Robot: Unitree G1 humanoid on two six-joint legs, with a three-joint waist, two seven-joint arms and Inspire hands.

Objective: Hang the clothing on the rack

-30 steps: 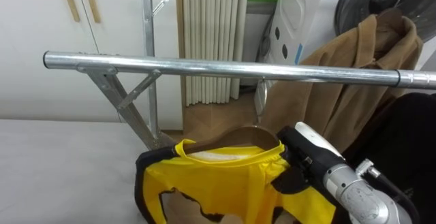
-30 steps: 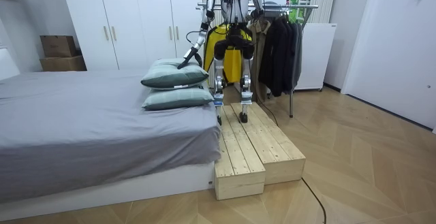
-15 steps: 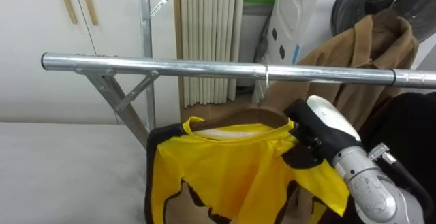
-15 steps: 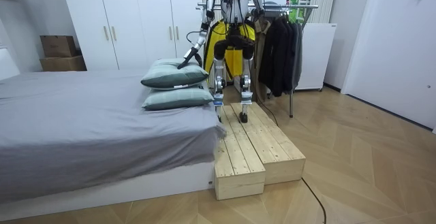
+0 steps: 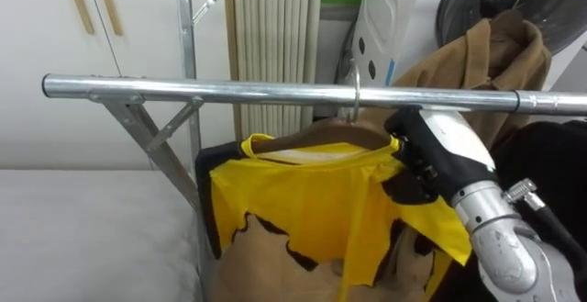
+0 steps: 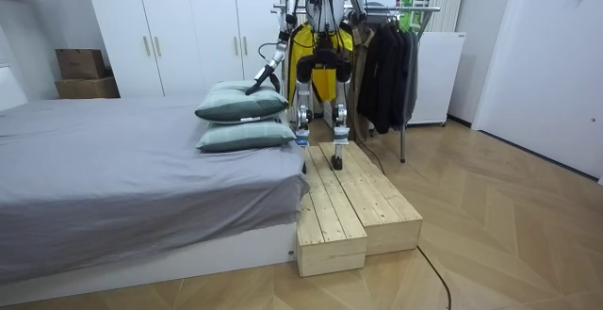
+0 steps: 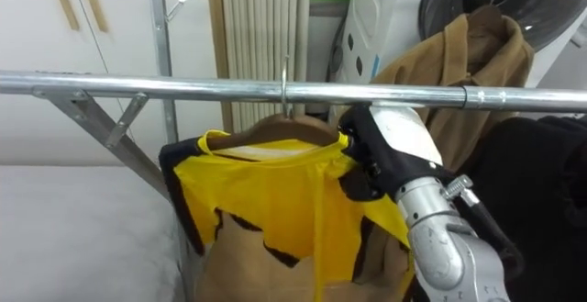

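Fingers of the right hand are curled round the right end of a wooden hanger, pinching the cloth of the yellow garment draped over it. The back of the hand faces up, just under the steel rail. How tightly the thumb closes is hard to tell, though the hand's black fingers show against the cloth.

Just left of the hand the hanger's metal hook stands upright in front of the rail, not yet hung over it. The garment hangs down from the hanger, below and to the left of the hand. Beyond the hand and to its right a tan coat hangs on a rear bar, with dark clothes lower on the right. Far to the hand's left the rack's upright post and a slanted brace meet the rail, with white wardrobe doors behind them. A grey bed lies below and left.

The hanger's long axis runs side to side, roughly parallel with the rail, and the garment's neck opening faces up.

In the room view the robot stands on wooden steps before the rack, facing away. Its left hand reaches low toward the pillows, and its fingers are wide open.
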